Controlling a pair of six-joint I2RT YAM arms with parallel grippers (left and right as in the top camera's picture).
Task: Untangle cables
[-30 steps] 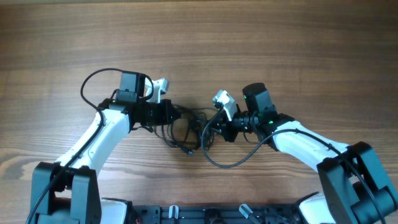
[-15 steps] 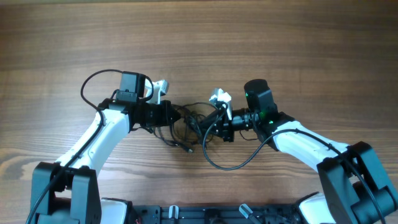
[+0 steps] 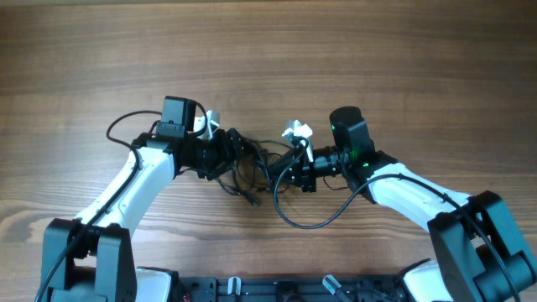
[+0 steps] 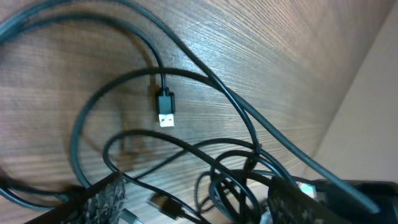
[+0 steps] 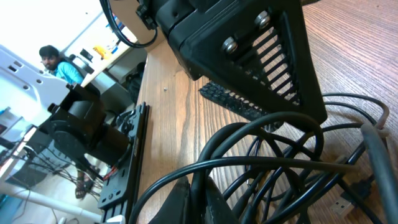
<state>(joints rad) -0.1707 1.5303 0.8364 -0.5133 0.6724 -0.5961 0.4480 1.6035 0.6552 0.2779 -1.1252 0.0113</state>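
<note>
Pinching the tangled cables (image 3: 252,164), right jaws; left jaws apart.

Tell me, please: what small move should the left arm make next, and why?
Probably bring the left fingers onto one loop of the cables and close. They stand open, gripping nothing, while the right fingers are shut in the tangle, seemingly on a strand; a second hold would let the arms pull the loops apart.

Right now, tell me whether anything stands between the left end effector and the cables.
Nothing visible does. The left end effector is at the edge of the cables, its jaws apart, with strands lying between them in the left wrist view. Around them is only bare table.
</note>
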